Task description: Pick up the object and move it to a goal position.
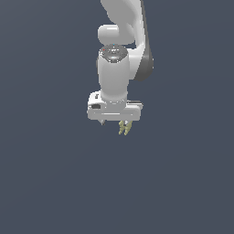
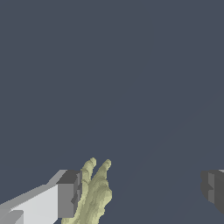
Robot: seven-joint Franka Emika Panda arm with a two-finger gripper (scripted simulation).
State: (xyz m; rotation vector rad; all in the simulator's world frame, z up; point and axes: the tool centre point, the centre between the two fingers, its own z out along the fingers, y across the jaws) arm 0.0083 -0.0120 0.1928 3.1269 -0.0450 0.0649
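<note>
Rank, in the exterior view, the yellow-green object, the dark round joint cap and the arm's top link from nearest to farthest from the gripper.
1. The yellow-green object: right at the gripper, by the finger on the exterior view's right.
2. The dark round joint cap: above the hand.
3. The top link: at the picture's upper edge.

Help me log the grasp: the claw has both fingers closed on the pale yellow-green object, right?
Not right. The wrist view shows the claw open, with its fingers far apart. The pale yellow-green object lies against only one finger, and the other stands well clear of it.
</note>
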